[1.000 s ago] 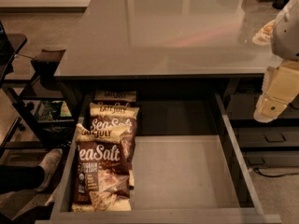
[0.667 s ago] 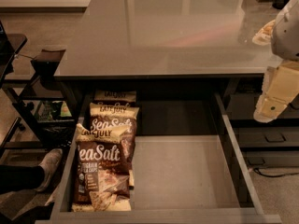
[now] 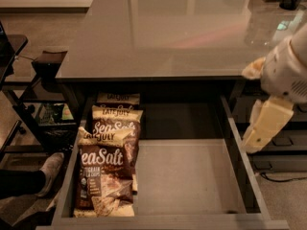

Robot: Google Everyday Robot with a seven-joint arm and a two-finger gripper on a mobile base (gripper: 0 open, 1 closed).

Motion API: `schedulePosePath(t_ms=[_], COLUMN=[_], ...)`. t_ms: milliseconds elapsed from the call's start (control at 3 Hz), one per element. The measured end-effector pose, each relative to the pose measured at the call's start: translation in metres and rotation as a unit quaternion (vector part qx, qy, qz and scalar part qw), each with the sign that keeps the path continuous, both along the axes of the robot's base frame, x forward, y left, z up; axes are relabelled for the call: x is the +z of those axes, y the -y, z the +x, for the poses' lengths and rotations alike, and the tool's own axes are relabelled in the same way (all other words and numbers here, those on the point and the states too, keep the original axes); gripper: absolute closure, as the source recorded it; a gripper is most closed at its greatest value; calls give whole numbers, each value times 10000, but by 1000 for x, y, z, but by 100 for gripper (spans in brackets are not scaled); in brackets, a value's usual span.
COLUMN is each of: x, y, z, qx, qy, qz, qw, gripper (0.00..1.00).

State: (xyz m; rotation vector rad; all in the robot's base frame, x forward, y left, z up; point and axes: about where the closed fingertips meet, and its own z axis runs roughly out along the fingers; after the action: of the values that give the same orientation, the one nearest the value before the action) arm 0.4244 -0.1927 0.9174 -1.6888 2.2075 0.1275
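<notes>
Camera view: gripper (image 3: 266, 126) hangs just outside the drawer (image 3: 192, 176), by its right wall (open or closed, cannot tell), well apart from the bags (image 3: 108, 162); any move inward should clear that wall.

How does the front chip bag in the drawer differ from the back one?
The front chip bag lies on top, fully showing; the back chip bag shows only its top strip, overlapped by the middle bag. The front one is lit; the back one is shadowed under the countertop. Both lie left in the drawer. The gripper hangs outside its right wall, touching neither.
</notes>
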Motion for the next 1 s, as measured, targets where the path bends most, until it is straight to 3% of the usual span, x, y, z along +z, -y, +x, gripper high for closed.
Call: schedulePosePath(t_ms=[333, 667, 1000], x=[-36, -37, -54], y=[-34, -38, -52], z=[-19, -22, -27], qx=[414, 451, 456], qy=[-368, -409, -362], qz=[466, 515, 890], qw=[9974, 9968, 9943], gripper=[0, 0, 0])
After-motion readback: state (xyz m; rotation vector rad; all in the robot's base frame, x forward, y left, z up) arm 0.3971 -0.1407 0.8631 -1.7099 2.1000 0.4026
